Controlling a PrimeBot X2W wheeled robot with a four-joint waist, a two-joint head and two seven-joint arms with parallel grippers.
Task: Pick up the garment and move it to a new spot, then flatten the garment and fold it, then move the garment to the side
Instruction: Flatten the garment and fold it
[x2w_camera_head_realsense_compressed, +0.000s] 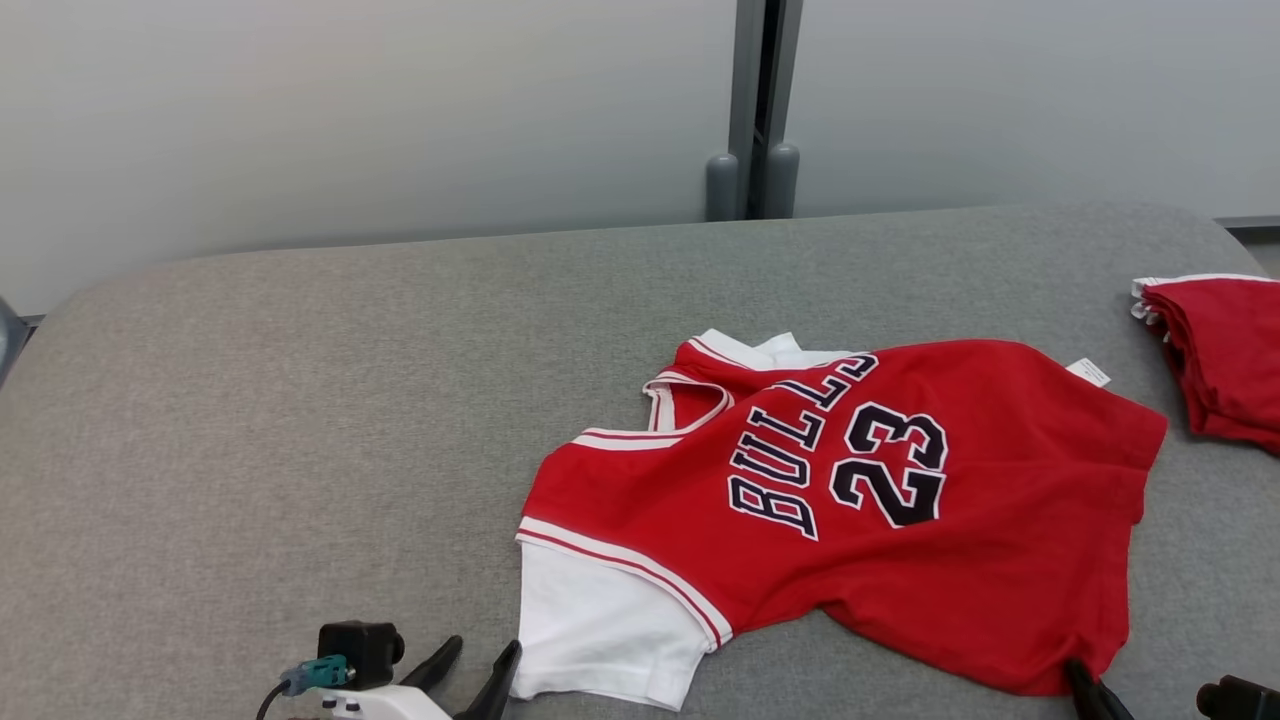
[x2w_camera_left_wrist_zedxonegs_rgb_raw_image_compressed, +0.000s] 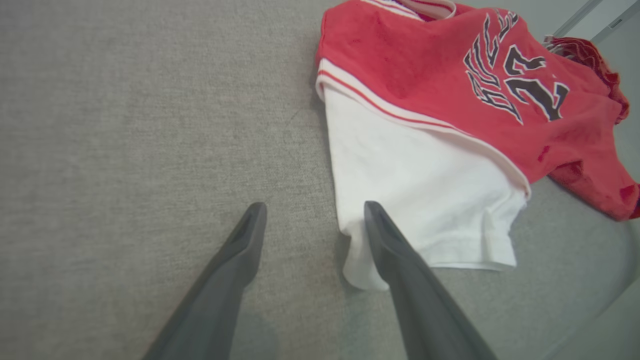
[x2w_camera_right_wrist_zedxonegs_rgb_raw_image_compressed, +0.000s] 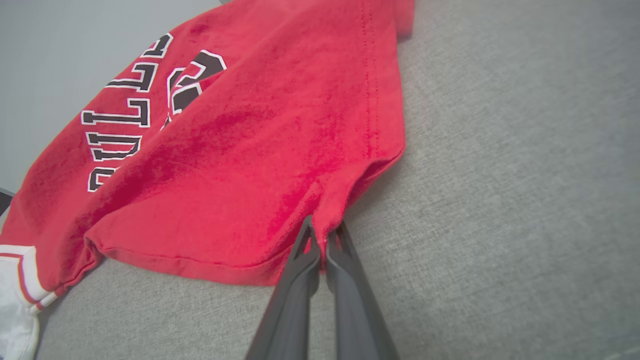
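Right gripper (x2w_camera_right_wrist_zedxonegs_rgb_raw_image_compressed: 322, 240) pinched on hem of jersey (x2w_camera_head_realsense_compressed: 960, 560); jersey rumpled right of centre on grey pad (x2w_camera_head_realsense_compressed: 300, 400). Left gripper (x2w_camera_left_wrist_zedxonegs_rgb_raw_image_compressed: 312, 215) gaping at white sleeve (x2w_camera_left_wrist_zedxonegs_rgb_raw_image_compressed: 415, 200). Take full sleeve edge, then lift both level.

Jersey (x2w_camera_head_realsense_compressed: 900, 560) on table (x2w_camera_head_realsense_compressed: 300, 420), second garment (x2w_camera_head_realsense_compressed: 1225, 350) far right, left claw (x2w_camera_head_realsense_compressed: 484, 648) beside sleeve (x2w_camera_head_realsense_compressed: 600, 620), right claw (x2w_camera_right_wrist_zedxonegs_rgb_raw_image_compressed: 322, 234) at hem (x2w_camera_right_wrist_zedxonegs_rgb_raw_image_compressed: 372, 160)

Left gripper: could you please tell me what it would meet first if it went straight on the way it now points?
Probably the jersey's white sleeve, which lies right by one finger of the left gripper; the other finger faces bare grey table. Depth is unclear.
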